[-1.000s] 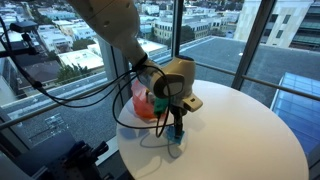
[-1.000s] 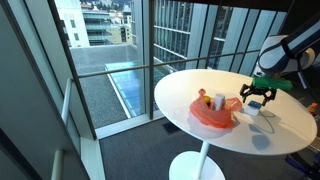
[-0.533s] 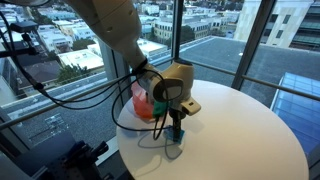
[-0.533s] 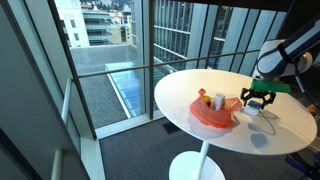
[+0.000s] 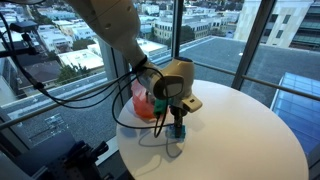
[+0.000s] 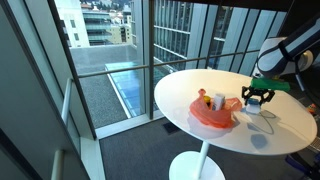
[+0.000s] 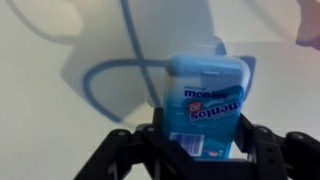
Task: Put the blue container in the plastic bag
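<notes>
My gripper (image 7: 200, 138) is shut on the blue container (image 7: 205, 100), a blue Mentos box with a pale lid, and its fingers press both sides. In an exterior view the gripper (image 5: 178, 126) holds the container (image 5: 179, 132) on the round white table (image 5: 240, 130), to the right of the red-pink plastic bag (image 5: 145, 102). In the exterior view from the opposite side the gripper (image 6: 258, 98) hangs beside the bag (image 6: 215, 112), which lies crumpled and open with small items in it.
The shadow of a thin cable (image 7: 95, 80) loops over the tabletop under the gripper and also shows in an exterior view (image 5: 150, 140). Glass walls and a railing surround the table. The table edge (image 6: 180, 118) is close to the bag.
The gripper has come down a little and closed on the blue container. The bag has not moved.
</notes>
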Controlling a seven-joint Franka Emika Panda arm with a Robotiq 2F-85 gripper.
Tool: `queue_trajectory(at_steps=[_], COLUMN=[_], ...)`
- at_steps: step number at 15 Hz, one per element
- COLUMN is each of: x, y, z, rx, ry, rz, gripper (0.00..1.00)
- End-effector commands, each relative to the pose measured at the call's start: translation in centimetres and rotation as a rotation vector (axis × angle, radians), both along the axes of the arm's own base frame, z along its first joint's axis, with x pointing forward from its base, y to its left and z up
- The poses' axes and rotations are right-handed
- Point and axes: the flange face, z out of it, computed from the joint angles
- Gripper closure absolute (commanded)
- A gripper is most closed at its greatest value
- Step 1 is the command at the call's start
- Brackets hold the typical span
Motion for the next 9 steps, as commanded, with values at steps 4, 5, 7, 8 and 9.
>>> queue_trajectory(at_steps=[4,5,7,8,9], x=[1.7,2.0,2.3,2.4,2.5], y=[3.5,4.3,6.2,7.1,8.1], z=[6.8,7.7,9.6,10.4,11.1], rx=[-0.006,-0.003,-0.002,0.002,0.006], ry=[-0.075,-0.082,-0.086,-0.082,-0.077], rz=[0.091,0.116,0.176,0.205,0.237], gripper=[0.6,0.6,0.6,0.6,0.6])
